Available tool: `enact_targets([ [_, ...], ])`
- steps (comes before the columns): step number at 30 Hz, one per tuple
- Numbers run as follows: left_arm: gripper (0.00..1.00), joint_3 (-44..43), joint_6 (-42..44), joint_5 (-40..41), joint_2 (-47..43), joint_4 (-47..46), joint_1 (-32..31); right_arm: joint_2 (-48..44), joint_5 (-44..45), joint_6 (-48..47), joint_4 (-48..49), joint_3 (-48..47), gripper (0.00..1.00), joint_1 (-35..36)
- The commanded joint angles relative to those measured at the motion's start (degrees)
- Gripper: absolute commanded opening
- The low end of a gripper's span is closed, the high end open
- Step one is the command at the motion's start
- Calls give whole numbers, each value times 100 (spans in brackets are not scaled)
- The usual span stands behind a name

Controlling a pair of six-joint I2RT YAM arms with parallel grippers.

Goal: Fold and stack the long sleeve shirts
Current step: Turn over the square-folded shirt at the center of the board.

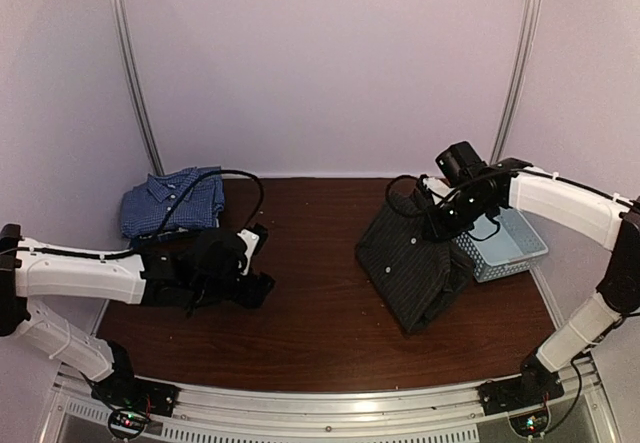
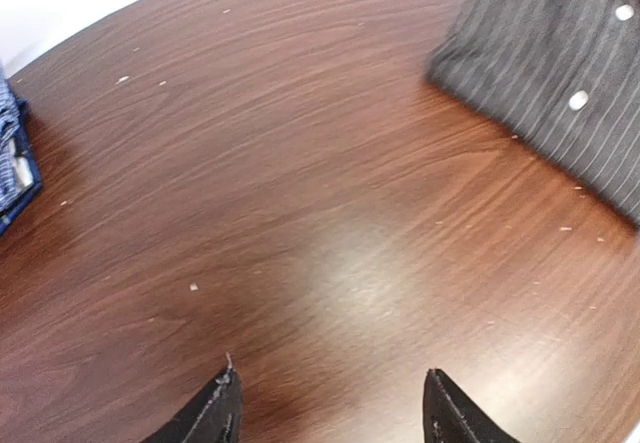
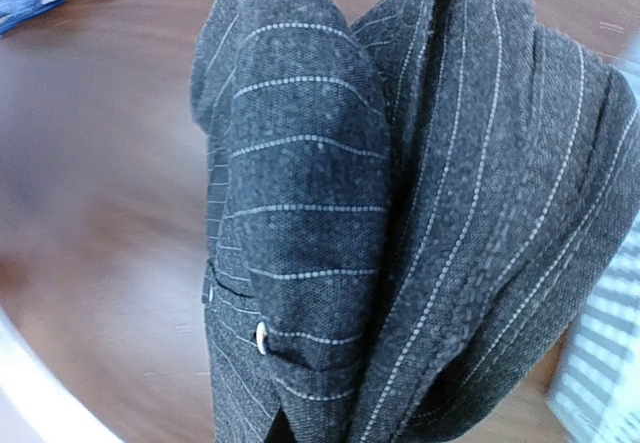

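While the right gripper (image 1: 430, 215) pinches the black pinstriped shirt (image 1: 410, 263) aloft, the folded blue checked shirt (image 1: 172, 201) lies well leftward, nearer the spread, empty left gripper (image 2: 335, 413).

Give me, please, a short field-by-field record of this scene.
left gripper: open, empty, over bare table
right gripper: shut on black shirt, holding its top up
black shirt: bunched, hanging, lower edge on table, beside basket
blue shirt: folded, far left of table
basket: light blue, right side
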State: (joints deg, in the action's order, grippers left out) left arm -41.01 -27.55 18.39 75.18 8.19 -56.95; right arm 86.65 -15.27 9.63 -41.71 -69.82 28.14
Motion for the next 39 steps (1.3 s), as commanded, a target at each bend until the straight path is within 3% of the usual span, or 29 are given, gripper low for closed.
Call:
enact_targets([
  [1,63,-149,-75,358,-121,425,237,-201,2680,337,-1533,-822,0,-37],
  [10,64,18,-268,47,-382,551,876,322,4207,644,-2427,-1885,0,163],
  [20,64,28,-256,-48,-340,703,1266,1900,4954,1878,-3030,-2183,0,1844],
  [26,64,84,-319,-50,-403,810,1394,3226,4731,2374,-3155,-3182,13,3018],
  [32,64,39,-347,91,-520,965,1503,4352,4237,2561,-3106,-4172,35,3851],
  [39,65,34,-312,241,-643,1044,1537,4367,4172,2721,-2818,-4298,68,4348],
])
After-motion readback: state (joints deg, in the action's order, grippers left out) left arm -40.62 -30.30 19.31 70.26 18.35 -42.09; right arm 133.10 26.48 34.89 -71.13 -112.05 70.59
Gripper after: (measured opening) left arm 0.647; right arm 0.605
